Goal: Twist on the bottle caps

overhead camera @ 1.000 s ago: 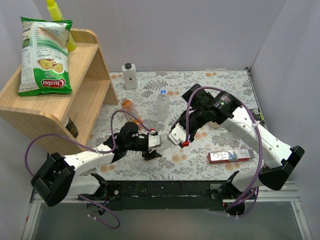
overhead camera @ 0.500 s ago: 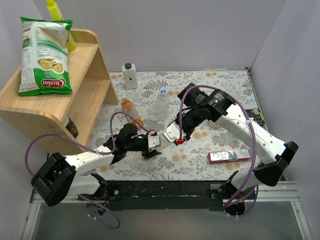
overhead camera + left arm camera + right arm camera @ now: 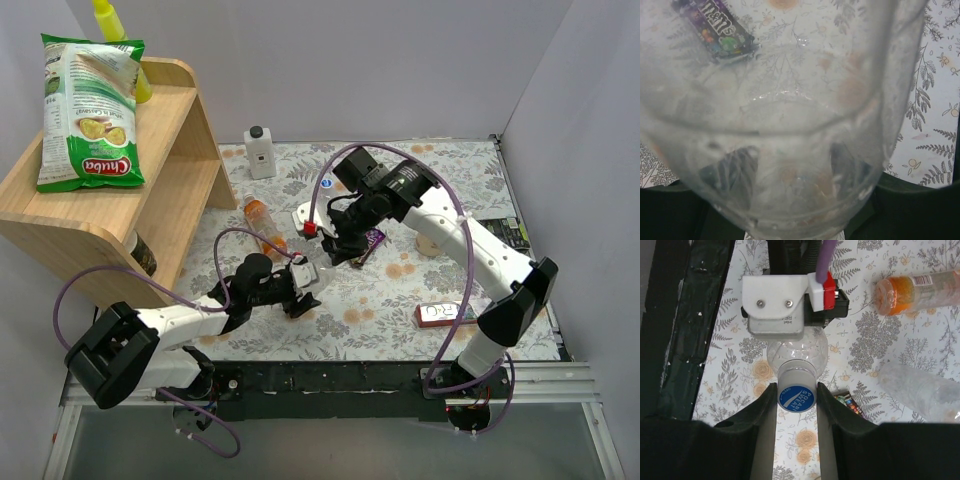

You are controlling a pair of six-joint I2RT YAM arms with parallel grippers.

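Left wrist view is nearly useless: the clear bottle [image 3: 790, 125] fills it, thin see-through plastic blurring the M&M's packet [image 3: 715, 30] behind. The left gripper [image 3: 305, 278] fingers show only as dark smears through the wall, clamped on the bottle body. Right wrist view: right gripper [image 3: 796, 390] closed tight on the blue-and-white cap [image 3: 796, 398], which is round and glossy and sits on the bottle neck. Thread engagement is hidden. Orange bottle [image 3: 900, 292] lies on the floral cloth [image 3: 735, 370], cut off at the frame edge.
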